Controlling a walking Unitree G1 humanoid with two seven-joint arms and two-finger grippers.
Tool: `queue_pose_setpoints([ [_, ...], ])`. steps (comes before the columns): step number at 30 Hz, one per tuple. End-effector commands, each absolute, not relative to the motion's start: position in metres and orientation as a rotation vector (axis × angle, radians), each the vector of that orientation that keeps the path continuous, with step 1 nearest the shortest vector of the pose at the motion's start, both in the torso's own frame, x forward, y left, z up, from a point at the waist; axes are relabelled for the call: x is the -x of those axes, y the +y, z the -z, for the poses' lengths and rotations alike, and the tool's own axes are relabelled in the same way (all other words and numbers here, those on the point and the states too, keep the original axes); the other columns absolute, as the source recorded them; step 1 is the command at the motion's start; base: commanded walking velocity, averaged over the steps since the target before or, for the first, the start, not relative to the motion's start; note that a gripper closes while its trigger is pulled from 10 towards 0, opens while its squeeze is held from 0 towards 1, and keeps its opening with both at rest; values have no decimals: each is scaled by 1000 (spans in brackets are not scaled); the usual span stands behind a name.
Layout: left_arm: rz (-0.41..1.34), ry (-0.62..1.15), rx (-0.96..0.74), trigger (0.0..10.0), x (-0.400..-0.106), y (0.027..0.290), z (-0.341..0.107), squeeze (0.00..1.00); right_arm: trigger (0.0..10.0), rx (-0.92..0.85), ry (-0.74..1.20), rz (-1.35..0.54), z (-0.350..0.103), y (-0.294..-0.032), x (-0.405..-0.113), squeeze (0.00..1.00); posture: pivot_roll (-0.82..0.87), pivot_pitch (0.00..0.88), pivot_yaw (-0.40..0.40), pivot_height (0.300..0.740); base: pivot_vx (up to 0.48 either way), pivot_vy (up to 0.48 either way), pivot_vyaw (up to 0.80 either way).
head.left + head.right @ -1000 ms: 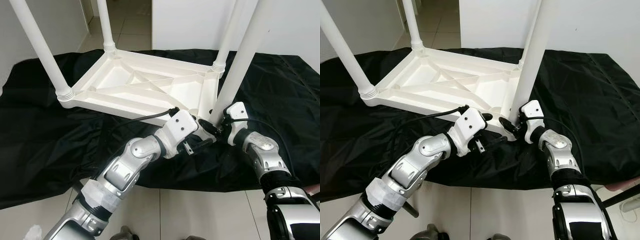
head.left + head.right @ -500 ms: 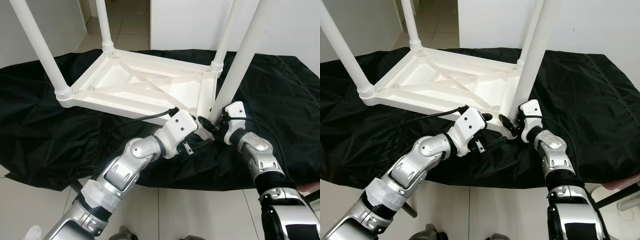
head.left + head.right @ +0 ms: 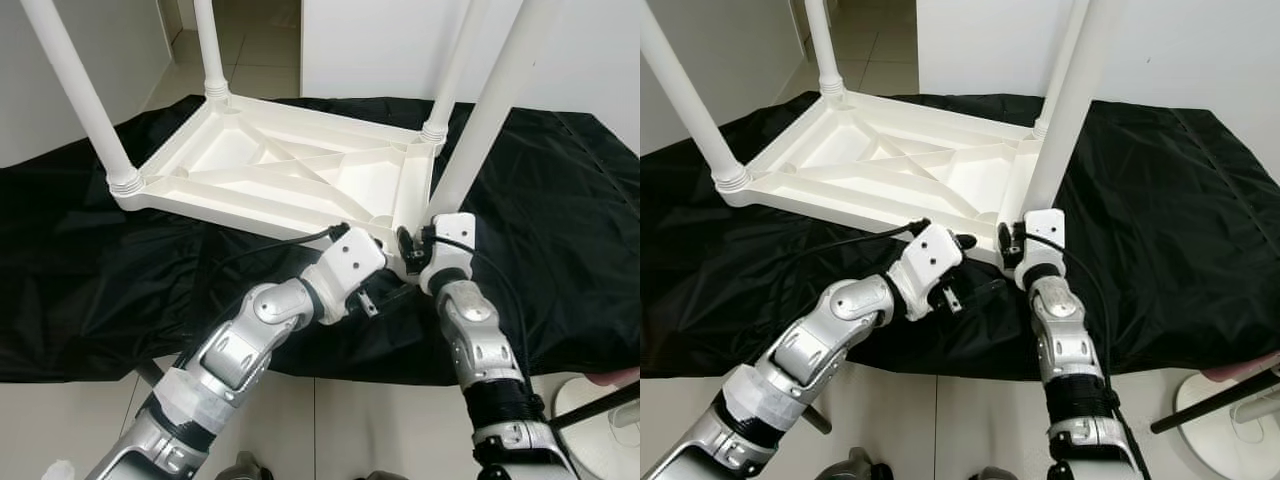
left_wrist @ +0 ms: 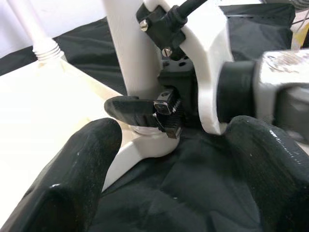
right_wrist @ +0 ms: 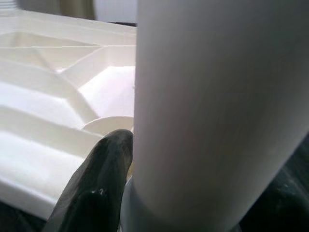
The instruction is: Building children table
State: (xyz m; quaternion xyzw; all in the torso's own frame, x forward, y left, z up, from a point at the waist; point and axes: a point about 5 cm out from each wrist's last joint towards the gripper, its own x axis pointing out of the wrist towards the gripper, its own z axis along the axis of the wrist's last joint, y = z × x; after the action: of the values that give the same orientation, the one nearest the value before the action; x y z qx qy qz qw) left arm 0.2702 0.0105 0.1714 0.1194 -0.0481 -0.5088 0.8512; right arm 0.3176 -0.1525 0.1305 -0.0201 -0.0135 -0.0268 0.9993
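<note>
Four white legs rise from the upturned children's table (image 3: 290,175), which lies top-down on a black cloth (image 3: 90,270) over a pale tiled floor (image 3: 330,420). In your left eye view the near right leg (image 3: 490,120) stands at about 2 o'clock from the centre, and the right gripper (image 3: 412,240) sits at that leg's base, at the table's near right corner. The left gripper (image 3: 385,285) lies just beside it at about 8 o'clock from that corner, low over the cloth. Three more legs stand at the other corners, the near left leg (image 3: 80,95) at 10 o'clock.

Your right eye view gives the same layout: the right gripper (image 3: 1010,245) at the foot of the near right leg (image 3: 1070,110), the left gripper (image 3: 975,290) just short of the table edge, a black cable (image 3: 830,250) running back along the left arm.

In the left wrist view, the left gripper (image 4: 178,164) is spread wide, its two fingers (image 4: 72,179) apart over the cloth with nothing between them. Ahead of it you see the right gripper (image 4: 145,108) pressed against the leg's base at the corner socket (image 4: 145,145).

In the right wrist view, the leg (image 5: 217,106) stands between the right gripper's fingers (image 5: 96,183), one dark finger touching its side just above the socket collar, so the tool is pinching the leg.
</note>
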Motion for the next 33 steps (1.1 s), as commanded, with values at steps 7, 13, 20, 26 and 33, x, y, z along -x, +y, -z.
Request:
queue_pose_setpoints([
  [7,1087,-99,-282,10000,-275,14,-173,0,10000,-8,38,168,-126,-143,-303,0,-43,0,28,740,0,0,0],
  [13,1084,-107,-289,10000,-276,14,-174,0,10000,-14,2,194,-136,-154,-307,1000,-50,0,35,740,0,0,0],
  [20,1079,-117,-290,10000,-278,13,-175,0,10000,-72,-83,29,-148,-155,-310,1000,-49,0,40,740,0,0,0],
  [26,1099,-109,-276,10000,-275,12,-173,0,10000,2,-115,-118,-153,-169,-314,0,-41,0,37,740,0,0,0],
  [33,1113,-85,-270,10000,-273,15,-167,0,10000,124,-101,-391,-151,-177,-318,0,-33,0,37,740,0,0,0],
])
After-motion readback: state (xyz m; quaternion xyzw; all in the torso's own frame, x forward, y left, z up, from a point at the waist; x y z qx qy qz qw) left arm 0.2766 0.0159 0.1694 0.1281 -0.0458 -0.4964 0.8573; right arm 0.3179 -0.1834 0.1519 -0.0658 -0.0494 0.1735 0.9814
